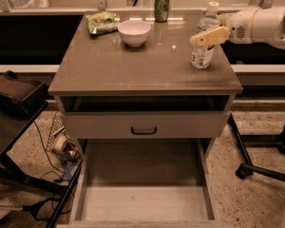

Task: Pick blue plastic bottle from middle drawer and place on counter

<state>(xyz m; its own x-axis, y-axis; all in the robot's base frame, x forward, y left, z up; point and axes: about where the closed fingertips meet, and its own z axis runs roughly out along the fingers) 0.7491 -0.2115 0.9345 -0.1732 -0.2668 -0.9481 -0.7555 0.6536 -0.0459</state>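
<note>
The blue plastic bottle (200, 57), clear with a white cap and a pale label, stands upright on the counter (133, 65) near its right edge. My gripper (197, 38) reaches in from the right at the bottle's mid height, and its yellow part crosses in front of the bottle. The white arm (261, 25) extends off the right edge of the view. The middle drawer (142, 204) is pulled out low at the front. Its pale floor is bare.
A white bowl (134, 32), a green snack bag (101, 22) and a green soda can (161, 5) sit at the back of the counter. A drawer front with a black handle (143, 130) is below the top. A dark side table (12, 110) stands left, chair legs (261, 167) right.
</note>
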